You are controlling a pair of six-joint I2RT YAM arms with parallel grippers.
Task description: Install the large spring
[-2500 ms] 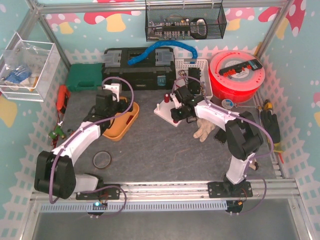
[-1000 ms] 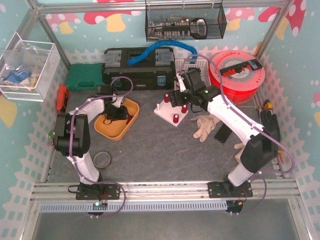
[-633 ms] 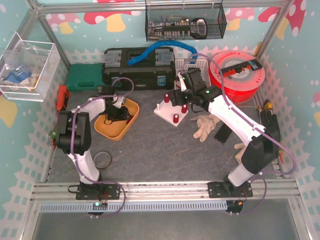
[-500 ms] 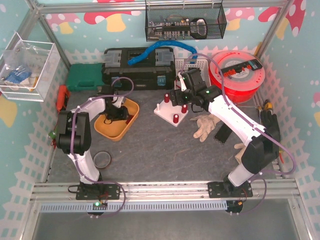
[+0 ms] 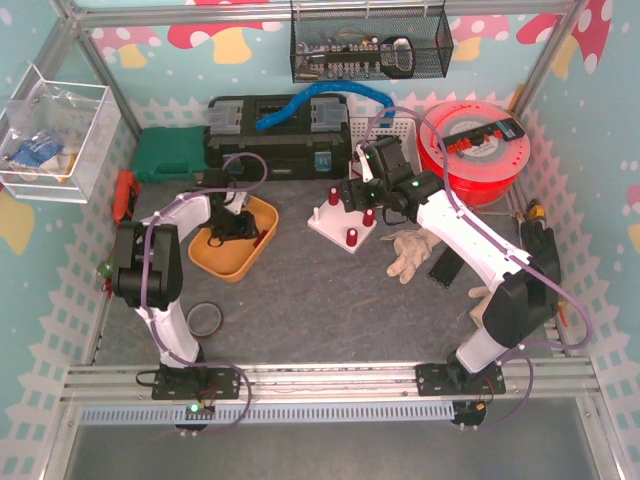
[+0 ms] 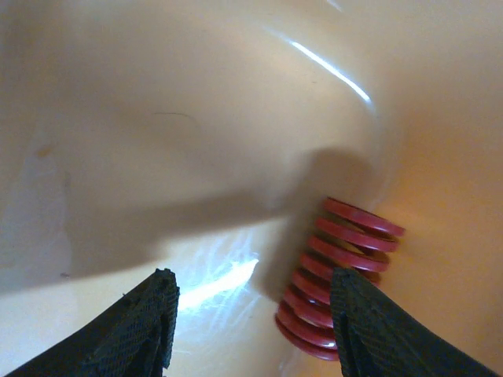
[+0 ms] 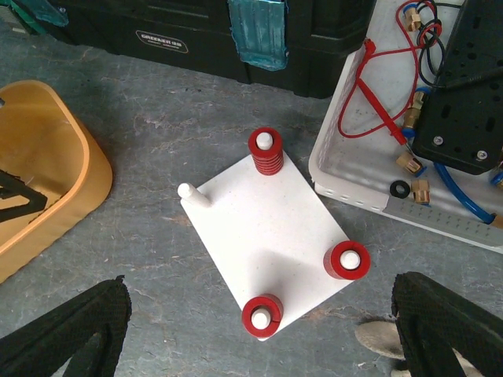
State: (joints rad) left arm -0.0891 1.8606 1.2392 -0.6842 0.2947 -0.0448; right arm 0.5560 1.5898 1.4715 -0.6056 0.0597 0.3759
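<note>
A large red spring (image 6: 338, 279) lies on the floor of the orange bin (image 5: 262, 240), close to its wall. My left gripper (image 6: 251, 330) is down in the bin (image 6: 236, 118), open. The spring sits just inside the right finger (image 6: 385, 334), and a wide gap separates it from the left finger (image 6: 134, 330). My right gripper (image 7: 259, 326) hangs wide open and empty above the white peg board (image 7: 267, 228). Red springs sit on three pegs (image 7: 266, 153) (image 7: 346, 260) (image 7: 261, 316). The peg (image 7: 192, 194) at the board's left corner is bare.
A black toolbox (image 5: 275, 140) and a green case (image 5: 170, 155) stand at the back. Behind the board is a white tray (image 7: 377, 141) with cables, and a red spool (image 5: 475, 150) is at the back right. A glove (image 5: 408, 250) lies right of the board, a tape ring (image 5: 204, 319) near the left arm.
Since the earliest frame the left gripper has gone down into the bin and the right gripper has risen off the board. Over the last second only the left gripper moves.
</note>
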